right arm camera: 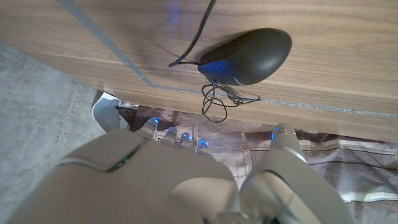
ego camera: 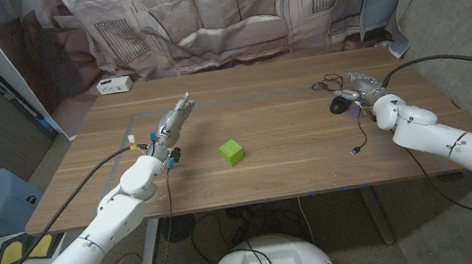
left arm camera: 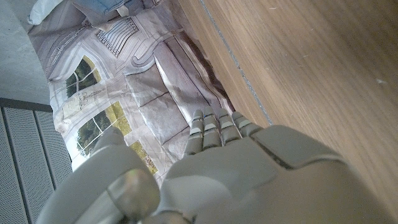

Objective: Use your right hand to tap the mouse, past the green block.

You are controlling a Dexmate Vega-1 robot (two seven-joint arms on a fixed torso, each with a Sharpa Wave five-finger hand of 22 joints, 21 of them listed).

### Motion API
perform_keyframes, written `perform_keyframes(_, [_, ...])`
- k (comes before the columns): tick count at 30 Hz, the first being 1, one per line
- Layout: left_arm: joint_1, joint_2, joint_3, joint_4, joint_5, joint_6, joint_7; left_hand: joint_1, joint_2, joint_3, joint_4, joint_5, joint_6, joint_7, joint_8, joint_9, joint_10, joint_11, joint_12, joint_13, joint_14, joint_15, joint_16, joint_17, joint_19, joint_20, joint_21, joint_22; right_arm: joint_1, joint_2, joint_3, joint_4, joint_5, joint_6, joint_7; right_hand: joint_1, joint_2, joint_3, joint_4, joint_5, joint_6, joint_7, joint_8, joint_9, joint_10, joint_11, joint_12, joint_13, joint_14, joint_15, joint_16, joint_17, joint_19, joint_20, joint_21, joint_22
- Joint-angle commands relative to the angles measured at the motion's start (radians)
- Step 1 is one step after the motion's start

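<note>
Hovering just beside the mouse (ego camera: 338, 105), right hand (ego camera: 364, 89) fingers apart, fingertips partly hidden, left hand (ego camera: 172, 124) fingers together.

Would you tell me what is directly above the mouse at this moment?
The right hand hangs just beside and above the black mouse, its fingers open. Whether they touch it cannot be told; its cable trails away.

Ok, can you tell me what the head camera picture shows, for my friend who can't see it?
The robot's right hand hovers by a black computer mouse with a thin cable, near the far right of a wooden table. A small green block sits mid-table, and the left hand reaches out, holding nothing.
</note>
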Motion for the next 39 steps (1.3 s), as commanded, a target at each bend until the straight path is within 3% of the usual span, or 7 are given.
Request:
perform_keyframes(1, [-0.011, -0.003, 0.005, 0.012, -0.002, -0.003, -0.01, 0.004, 0.008, 0.0, -0.006, -0.003, 0.01, -0.005, 0.005, 0.005, 0.003, -0.001, 0.0, 0.002, 0.003, -0.002, 0.001, 0.004, -0.003, 0.004, 0.004, 0.006, -0.08, 0.001, 0.079, -0.044, 0.043, 0.075, -0.133, 0.009, -0.008, 0.0, -0.014, 0.005, 0.063, 0.007, 0.033, -0.001, 0.008, 0.008, 0.027, -0.002, -0.1, -0.038, 0.02, -0.011, 0.007, -0.095, 0.03, -0.003])
perform_keyframes(3, [-0.015, -0.005, 0.006, 0.016, -0.003, -0.005, -0.015, 0.004, 0.008, 0.0, -0.006, -0.003, 0.008, -0.005, 0.004, 0.005, 0.003, -0.001, 0.0, 0.002, 0.003, -0.003, 0.001, 0.004, -0.002, 0.005, 0.004, 0.006, -0.09, -0.003, 0.088, -0.056, 0.044, 0.086, -0.146, 0.013, -0.011, 0.001, -0.017, 0.006, 0.114, 0.01, 0.044, -0.001, 0.035, 0.012, 0.032, -0.004, -0.077, -0.042, 0.021, -0.015, 0.035, -0.105, 0.032, -0.004])
perform_keyframes(6, [-0.019, -0.006, 0.008, 0.02, -0.004, -0.007, -0.018, 0.004, 0.009, 0.0, -0.007, -0.003, 0.009, -0.005, 0.004, 0.006, 0.003, -0.001, -0.001, 0.002, 0.002, -0.003, 0.001, 0.004, -0.003, 0.005, 0.003, 0.006, -0.103, -0.004, 0.1, -0.068, 0.048, 0.102, -0.164, 0.014, -0.012, 0.001, -0.018, 0.006, 0.131, 0.014, 0.048, -0.001, 0.039, 0.013, 0.032, -0.005, -0.073, -0.04, 0.021, -0.017, 0.039, -0.107, 0.031, -0.004])
perform_keyframes(18, [-0.021, -0.007, 0.008, 0.025, -0.006, -0.012, -0.021, 0.004, 0.01, 0.0, -0.008, -0.003, 0.008, -0.005, 0.002, 0.006, 0.002, -0.002, -0.001, 0.002, 0.002, -0.002, 0.0, 0.004, -0.003, 0.004, 0.003, 0.006, -0.149, 0.002, 0.15, -0.09, 0.097, 0.145, -0.199, 0.016, -0.017, 0.0, -0.019, 0.006, 0.12, 0.022, 0.033, -0.001, 0.057, 0.014, 0.032, -0.006, -0.05, -0.038, 0.021, -0.019, 0.076, -0.125, 0.035, -0.005])
perform_keyframes(22, [-0.022, -0.007, 0.008, 0.026, -0.006, -0.013, -0.023, 0.004, 0.01, 0.0, -0.009, -0.003, 0.007, -0.004, 0.002, 0.006, 0.002, -0.003, -0.001, 0.002, 0.003, -0.002, 0.0, 0.004, -0.002, 0.004, 0.003, 0.006, -0.173, 0.011, 0.182, -0.077, 0.147, 0.212, -0.219, 0.019, -0.02, -0.001, -0.021, 0.007, 0.127, 0.023, 0.029, -0.001, 0.082, -0.007, 0.036, -0.007, -0.027, -0.046, 0.025, -0.021, 0.102, -0.128, 0.037, -0.006])
perform_keyframes(26, [-0.024, -0.008, 0.008, 0.029, -0.007, -0.014, -0.023, 0.004, 0.01, 0.0, -0.01, -0.003, 0.007, -0.003, 0.001, 0.006, 0.003, -0.002, -0.001, 0.002, 0.003, -0.002, 0.0, 0.004, -0.003, 0.004, 0.003, 0.006, -0.196, 0.02, 0.207, -0.069, 0.178, 0.271, -0.245, 0.027, -0.021, 0.0, -0.023, 0.009, 0.178, 0.03, 0.039, -0.001, 0.119, 0.001, 0.041, -0.008, 0.007, -0.052, 0.029, -0.023, 0.137, -0.137, 0.039, -0.007])
perform_keyframes(39, [-0.032, -0.016, 0.01, 0.033, -0.005, -0.019, -0.02, 0.003, 0.011, 0.0, -0.012, -0.003, 0.008, -0.001, 0.0, 0.006, 0.006, -0.003, 0.0, 0.002, 0.006, -0.002, 0.001, 0.004, 0.001, 0.0, 0.004, 0.006, -0.255, 0.037, 0.267, -0.088, 0.254, 0.375, -0.274, 0.038, -0.025, 0.002, -0.026, 0.012, 0.212, 0.032, 0.04, -0.001, 0.158, 0.007, 0.044, -0.009, 0.051, -0.05, 0.034, -0.025, 0.184, -0.131, 0.042, -0.008])
